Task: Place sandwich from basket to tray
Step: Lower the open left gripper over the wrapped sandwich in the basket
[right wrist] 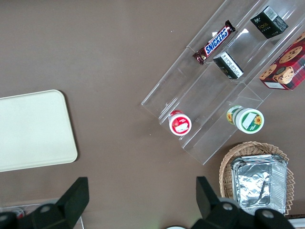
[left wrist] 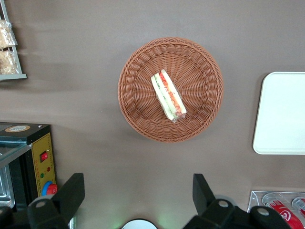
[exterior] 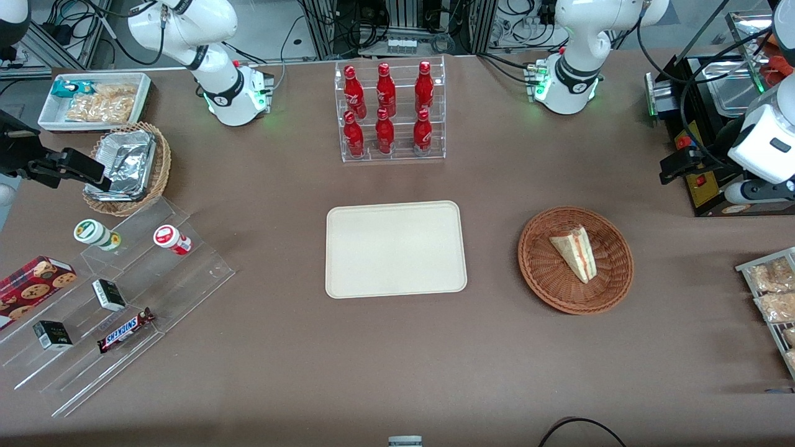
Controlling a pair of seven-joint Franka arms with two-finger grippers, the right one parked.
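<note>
The sandwich (exterior: 574,251) (left wrist: 168,95), a pale wedge with red-orange and green layers, lies in the round reddish-brown wicker basket (exterior: 540,273) (left wrist: 138,114). The cream tray (exterior: 395,248) (left wrist: 281,114) lies flat and bare at mid table, beside the basket toward the parked arm's end. My gripper (exterior: 674,166) (left wrist: 137,191) hovers well above the table, farther from the front camera than the basket and toward the working arm's end. It is open with nothing between its fingers (left wrist: 71,193), apart from the basket.
A clear rack of red bottles (exterior: 391,112) stands farther back than the tray. A black appliance (exterior: 702,186) and a rack of snack bags (exterior: 770,292) sit at the working arm's end. An acrylic stepped shelf (exterior: 155,279), a foil-lined basket (exterior: 127,164) and a white bin (exterior: 93,99) occupy the parked arm's end.
</note>
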